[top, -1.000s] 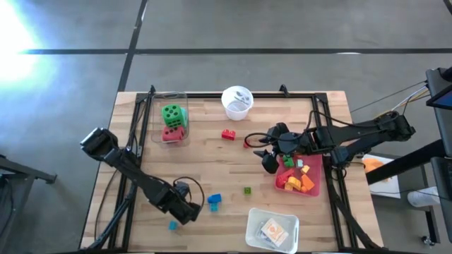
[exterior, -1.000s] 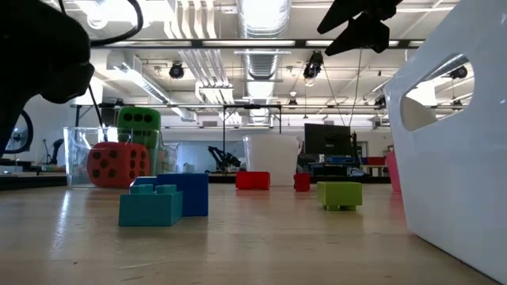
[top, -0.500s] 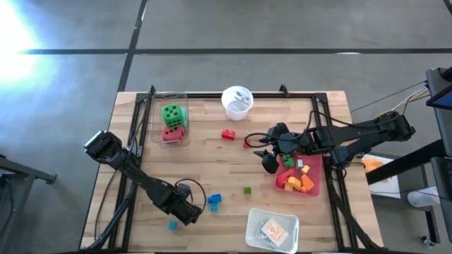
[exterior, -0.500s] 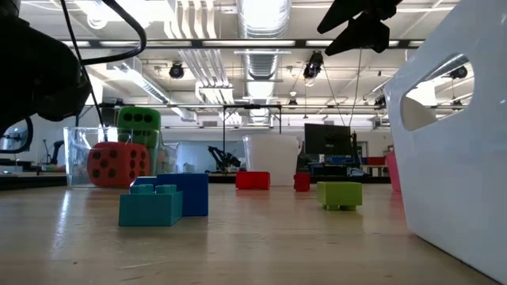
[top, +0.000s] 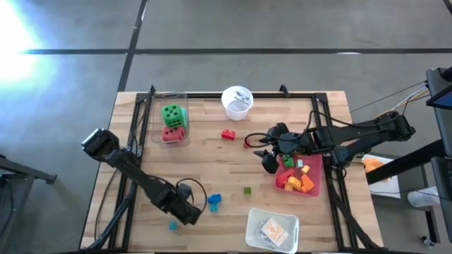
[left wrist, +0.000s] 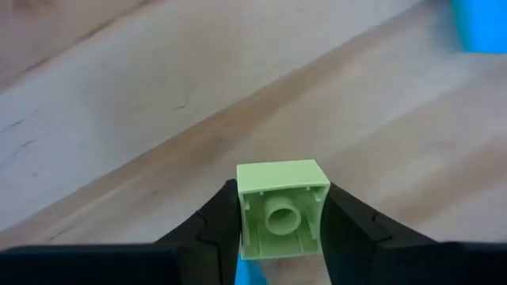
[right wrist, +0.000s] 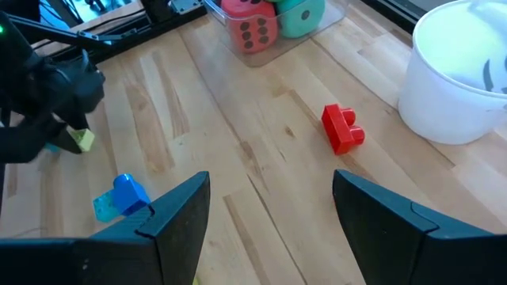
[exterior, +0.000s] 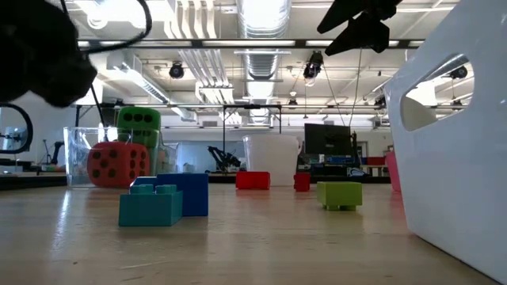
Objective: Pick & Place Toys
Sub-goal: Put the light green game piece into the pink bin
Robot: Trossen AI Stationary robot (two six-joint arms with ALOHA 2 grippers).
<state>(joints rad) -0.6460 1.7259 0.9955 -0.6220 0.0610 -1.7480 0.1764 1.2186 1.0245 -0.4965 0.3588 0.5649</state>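
My left gripper (top: 189,212) stands near the table's near-left part, pointing down, shut on a small light green brick (left wrist: 282,208); the right wrist view shows that brick (right wrist: 81,140) below its dark fingers. My right gripper (top: 267,152) hangs open above the wood, beside a red tray (top: 316,185) of bricks. A blue brick (top: 214,200), a teal brick (top: 172,226), a green brick (top: 247,190) and a red brick (top: 228,134) lie flat on the table. A green die (top: 171,113) sits on a red die (top: 172,132) in a clear box. My left gripper pinches the light green brick by two opposite side walls (left wrist: 242,210) between its two fingers. The fingers come from above, pointing down. The brick's hollow face is turned up toward the wrist. Whether the brick rests on the table, I cannot tell.
A white cup (top: 237,101) stands at the far edge. A white tray (top: 272,229) with a packet sits at the near edge and fills the low view's right side (exterior: 451,142). Bare wood lies between the red brick and the blue brick.
My left arm has stirred a little in place. No brick lying on the table has moved.
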